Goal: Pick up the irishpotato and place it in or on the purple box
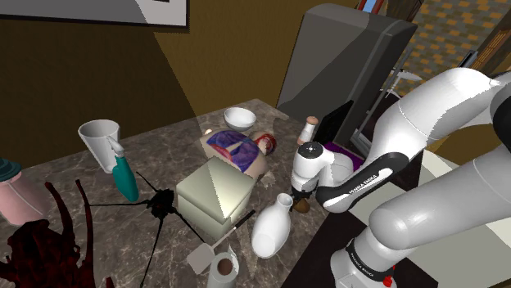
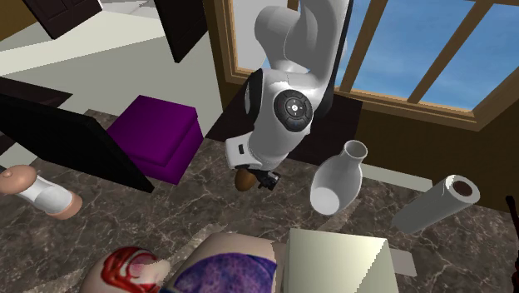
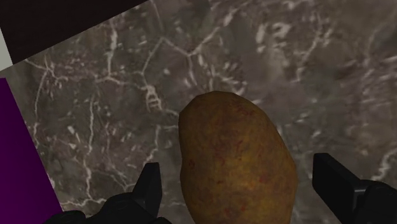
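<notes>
A brown potato (image 3: 236,159) lies on the dark marble tabletop (image 3: 114,127). My gripper (image 3: 245,186) is low over it and open, its black fingers (image 3: 151,184) standing on either side of the potato; each is close to the skin, a small gap away. In the second exterior view the potato (image 2: 243,180) peeks out under the gripper (image 2: 261,178), with the purple box (image 2: 158,133) a short way off toward that view's left. The shoulder view has the potato (image 1: 302,207) under the gripper (image 1: 301,199) and a strip of the purple box (image 1: 337,149) behind the arm.
A white vase (image 1: 273,229) stands close beside the gripper. A cream box (image 1: 214,192), a paper roll (image 1: 221,268), a teal spray bottle (image 1: 124,176), a white cup (image 1: 98,135) and a bowl (image 1: 239,117) crowd the table. A black panel (image 2: 66,141) stands next to the purple box.
</notes>
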Controlling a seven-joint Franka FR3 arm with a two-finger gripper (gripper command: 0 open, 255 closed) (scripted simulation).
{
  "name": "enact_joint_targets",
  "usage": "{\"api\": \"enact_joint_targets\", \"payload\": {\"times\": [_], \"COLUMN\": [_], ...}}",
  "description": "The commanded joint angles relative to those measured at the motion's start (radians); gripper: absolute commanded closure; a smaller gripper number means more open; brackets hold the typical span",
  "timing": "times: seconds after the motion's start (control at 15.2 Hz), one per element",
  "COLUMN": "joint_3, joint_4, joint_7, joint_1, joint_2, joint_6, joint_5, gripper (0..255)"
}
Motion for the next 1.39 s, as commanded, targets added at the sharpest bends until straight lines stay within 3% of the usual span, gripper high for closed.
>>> {"api": "enact_joint_targets", "payload": {"times": [0.0,0.26,0.33,0.92,1.19,1.32], "joint_3": [0.001,0.001,0.001,0.001,-0.051,-0.05], "joint_4": [0.0,0.0,0.0,0.0,-0.011,-0.01], "joint_7": [0.003,0.003,0.003,0.003,-0.102,-0.099], "joint_1": [-0.004,-0.004,-0.004,-0.004,0.086,0.078], "joint_2": [0.003,0.003,0.003,0.003,-0.098,-0.092], "joint_6": [0.003,0.003,0.003,0.003,-0.076,-0.07], "joint_5": [-0.006,-0.005,-0.005,-0.006,0.122,0.112], "gripper": [0,0,255,255,255,255]}}
